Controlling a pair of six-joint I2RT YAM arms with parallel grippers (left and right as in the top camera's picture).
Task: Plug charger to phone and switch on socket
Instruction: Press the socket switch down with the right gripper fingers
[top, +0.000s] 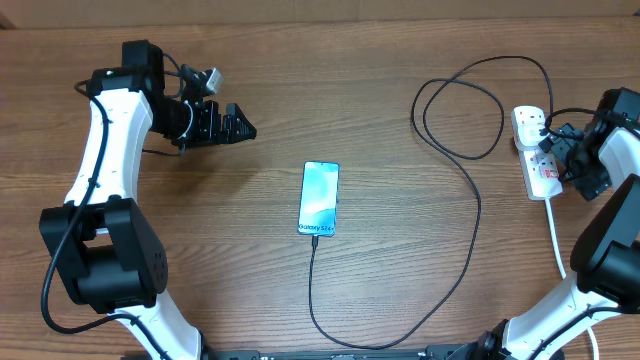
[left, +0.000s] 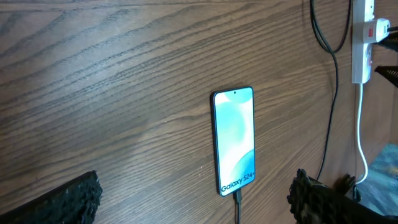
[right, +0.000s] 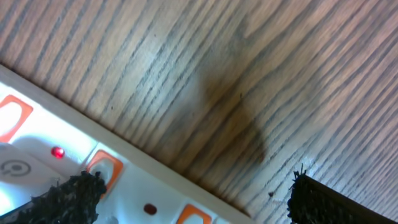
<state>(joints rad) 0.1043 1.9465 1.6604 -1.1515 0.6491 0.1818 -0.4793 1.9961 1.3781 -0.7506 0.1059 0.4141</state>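
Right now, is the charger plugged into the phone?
Plugged in. The charger ends in the phone, at its bottom edge.

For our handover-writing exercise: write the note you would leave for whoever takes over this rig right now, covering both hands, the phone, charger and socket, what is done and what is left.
Left hand: open, empty, up and left of the phone.
Right hand: open, empty, over the socket.
Done: the charger tip is in the phone's bottom edge and its plug is in the socket. One red lamp glows there.
Left: check that the lamp belongs to the charger's outlet; if not, press that switch.
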